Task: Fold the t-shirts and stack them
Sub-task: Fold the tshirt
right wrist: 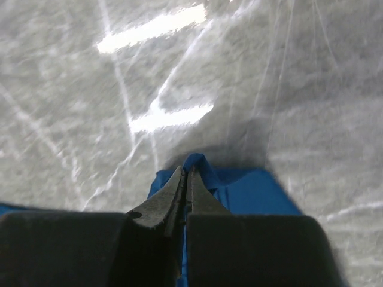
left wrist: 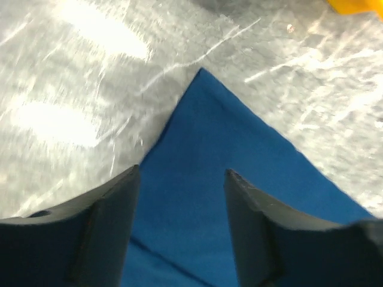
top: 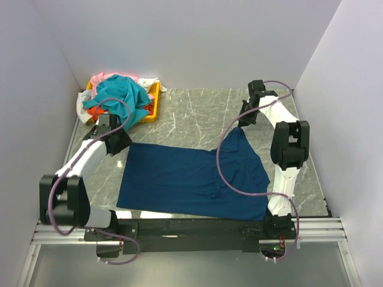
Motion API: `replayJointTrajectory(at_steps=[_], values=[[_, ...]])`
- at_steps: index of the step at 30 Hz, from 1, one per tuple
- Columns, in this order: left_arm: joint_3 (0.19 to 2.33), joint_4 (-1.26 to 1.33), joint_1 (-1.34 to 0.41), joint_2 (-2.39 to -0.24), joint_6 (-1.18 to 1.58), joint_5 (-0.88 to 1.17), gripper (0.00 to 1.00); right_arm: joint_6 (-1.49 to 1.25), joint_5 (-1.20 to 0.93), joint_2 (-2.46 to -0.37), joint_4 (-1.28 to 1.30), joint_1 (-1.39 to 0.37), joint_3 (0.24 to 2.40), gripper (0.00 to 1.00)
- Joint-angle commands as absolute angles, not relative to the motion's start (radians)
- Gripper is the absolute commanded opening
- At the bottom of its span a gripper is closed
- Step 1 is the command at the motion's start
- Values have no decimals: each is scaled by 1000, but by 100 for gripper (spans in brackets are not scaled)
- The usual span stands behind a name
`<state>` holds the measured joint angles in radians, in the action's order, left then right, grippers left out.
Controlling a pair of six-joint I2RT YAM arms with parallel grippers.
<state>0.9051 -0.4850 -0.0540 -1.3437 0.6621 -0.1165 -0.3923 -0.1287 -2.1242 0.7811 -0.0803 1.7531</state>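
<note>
A large navy blue t-shirt (top: 191,179) lies spread flat on the marble table. My left gripper (top: 118,143) hangs over its far left corner. In the left wrist view that gripper (left wrist: 182,176) stands open, its dark fingers (left wrist: 114,215) on either side of the blue corner (left wrist: 203,119) without pinching it. My right gripper (top: 242,122) is at the shirt's far right corner. In the right wrist view it (right wrist: 187,172) is shut on a small raised fold of the blue cloth (right wrist: 200,161). Teal (top: 119,95), orange (top: 94,111), pink (top: 106,77) and white (top: 82,103) t-shirts lie heaped at the back left.
The heap sits in a shallow yellow tray (top: 153,107) against the left wall; its corner (left wrist: 359,6) shows at the top right of the left wrist view. White walls close in three sides. A black rail (top: 191,228) runs along the near edge under the shirt's hem.
</note>
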Motion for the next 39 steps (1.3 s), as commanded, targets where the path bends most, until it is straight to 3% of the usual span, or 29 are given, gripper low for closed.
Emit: replayJointTrajectory(at_steps=[1,6,15,29,39], values=[[963,-365,-46,-1431,589,-64,60,-410,-166,-2020,784,-77,1717,0],[1026,-327,-45,-1577,584,-60,50,-417,-195,-1991,790,-77,1694,0],[1117,-327,-43,-1715,581,-101,48,-420,-221,-1954,785,-78,1654,0],[1138,-342,-43,-1789,589,-100,41,-419,-221,-1942,798,-78,1646,0],[1124,-341,-44,-1810,592,-78,27,-419,-225,-1954,796,-78,1646,0]])
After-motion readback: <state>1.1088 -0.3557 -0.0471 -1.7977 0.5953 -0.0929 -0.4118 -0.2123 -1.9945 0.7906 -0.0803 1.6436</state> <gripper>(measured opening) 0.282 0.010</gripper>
